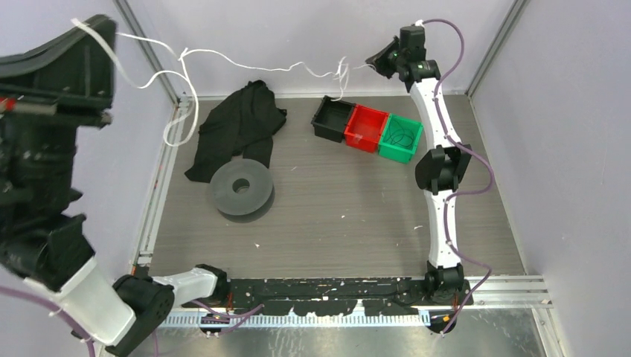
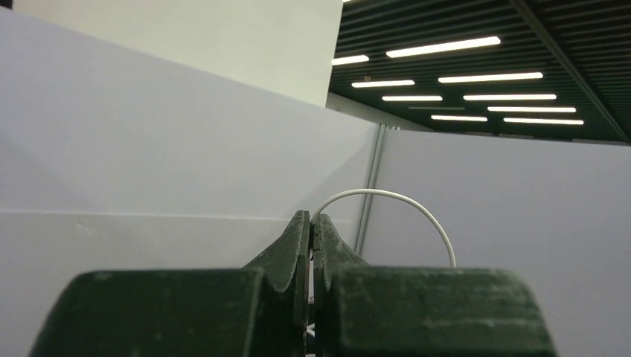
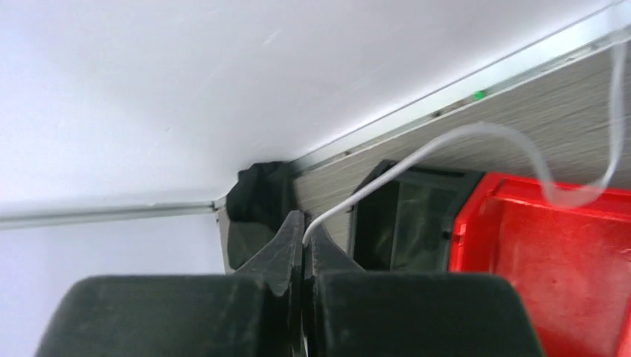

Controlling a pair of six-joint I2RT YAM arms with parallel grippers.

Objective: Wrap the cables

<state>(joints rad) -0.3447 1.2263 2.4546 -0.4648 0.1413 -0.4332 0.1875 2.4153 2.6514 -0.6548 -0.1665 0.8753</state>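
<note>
Left hand (image 2: 310, 223) clamped shut on white cable (image 1: 245, 65), upper left. Right hand (image 3: 305, 225) pinched shut on it, upper centre. Cable strung between, above table (image 1: 342, 208).

No writing, label, brand mark, number or sign can be read in any of the three views.
</note>
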